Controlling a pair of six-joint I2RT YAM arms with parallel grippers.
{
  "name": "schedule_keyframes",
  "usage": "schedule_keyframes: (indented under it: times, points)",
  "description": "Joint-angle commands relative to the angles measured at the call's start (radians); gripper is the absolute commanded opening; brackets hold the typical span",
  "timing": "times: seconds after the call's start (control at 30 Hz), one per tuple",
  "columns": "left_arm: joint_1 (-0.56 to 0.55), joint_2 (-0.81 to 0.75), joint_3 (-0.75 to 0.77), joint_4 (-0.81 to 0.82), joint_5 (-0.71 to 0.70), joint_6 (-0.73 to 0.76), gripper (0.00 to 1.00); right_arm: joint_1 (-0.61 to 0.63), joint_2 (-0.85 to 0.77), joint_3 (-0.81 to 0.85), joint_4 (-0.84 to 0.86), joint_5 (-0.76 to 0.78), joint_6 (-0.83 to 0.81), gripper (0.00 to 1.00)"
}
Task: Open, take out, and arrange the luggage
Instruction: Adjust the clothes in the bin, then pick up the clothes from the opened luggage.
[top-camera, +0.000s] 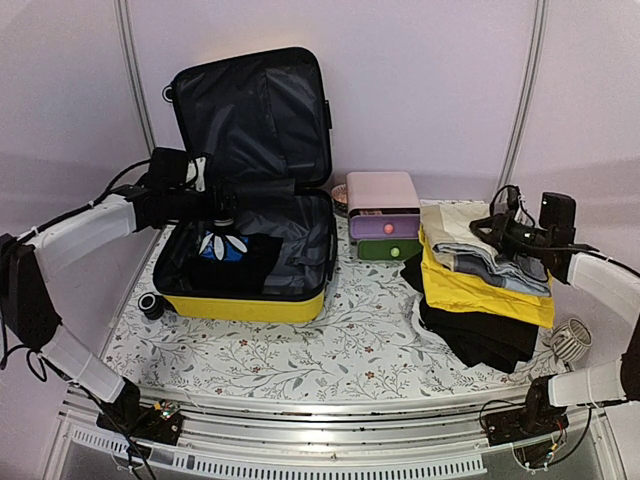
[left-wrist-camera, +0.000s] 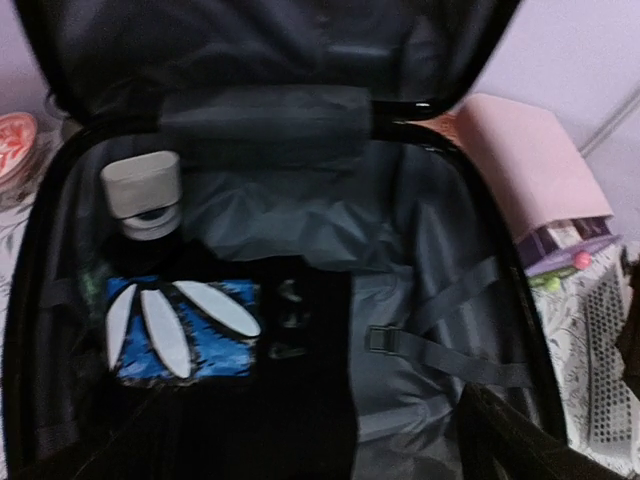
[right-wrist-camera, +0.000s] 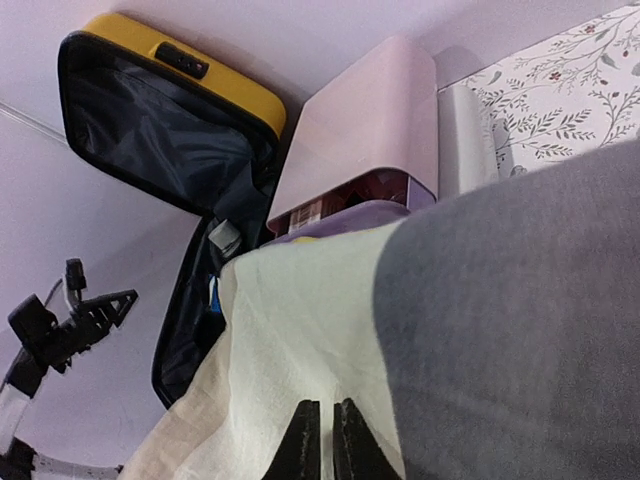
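The luggage (top-camera: 240, 307) lies open at the left, its lid (top-camera: 255, 110) standing upright. A black garment with a blue and white petal print (top-camera: 228, 248) lies on the black lining (left-wrist-camera: 400, 300), with a dark bottle with a grey cap (left-wrist-camera: 145, 195) behind it. My left gripper (top-camera: 225, 213) hovers open above this garment and holds nothing. At the right my right gripper (top-camera: 485, 228) rests on a stack of folded clothes. Its fingertips (right-wrist-camera: 327, 425) are pinched on the cream cloth (right-wrist-camera: 300, 320), beside a grey garment (right-wrist-camera: 510, 330). The yellow shell (right-wrist-camera: 170, 55) shows beyond.
A pink-and-green drawer box (top-camera: 382, 215) stands between the suitcase and the clothes stack. The stack has yellow (top-camera: 470, 290) and black (top-camera: 480, 335) layers. A white mesh basket (top-camera: 570, 340) lies at the right edge. A small patterned dish (top-camera: 340, 195) sits behind the box.
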Motion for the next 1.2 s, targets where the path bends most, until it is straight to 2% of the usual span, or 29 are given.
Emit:
schedule_keyframes:
  times: [0.0,0.1,0.2,0.43,0.6,0.83,0.87,0.93,1.03,1.17]
  points:
    - [0.104,0.041,-0.028,-0.051,-0.061,0.011,0.95,-0.005,-0.044,0.160,-0.159,0.088,-0.142,0.26]
    - [0.138,0.099,-0.015,-0.046,-0.073,0.026,0.85,-0.005,-0.064,0.242,-0.234,0.091,-0.201,0.40]
    - [0.173,0.179,0.014,-0.030,-0.086,0.023,0.76,-0.004,-0.086,0.277,-0.231,0.059,-0.218,0.51]
    - [0.223,0.409,0.139,-0.036,-0.086,0.016,0.56,-0.005,-0.078,0.274,-0.152,-0.021,-0.181,0.57]
    - [0.225,0.543,0.216,-0.066,-0.156,0.022,0.59,-0.004,-0.052,0.274,-0.146,-0.046,-0.183,0.58]
    - [0.234,0.645,0.276,-0.111,-0.152,0.020,0.64,-0.005,-0.043,0.271,-0.117,-0.073,-0.171,0.59]
    - [0.237,0.650,0.277,-0.110,-0.140,0.021,0.61,-0.004,-0.040,0.272,-0.114,-0.079,-0.169,0.58]
    - [0.244,0.644,0.275,-0.099,-0.080,0.020,0.39,-0.003,-0.034,0.275,-0.112,-0.090,-0.163,0.58]
    - [0.256,0.575,0.212,-0.002,0.107,0.018,0.02,0.001,-0.030,0.277,-0.109,-0.099,-0.156,0.58]
    - [0.255,0.422,0.119,0.099,0.212,-0.007,0.00,0.011,-0.030,0.275,-0.108,-0.096,-0.153,0.57]
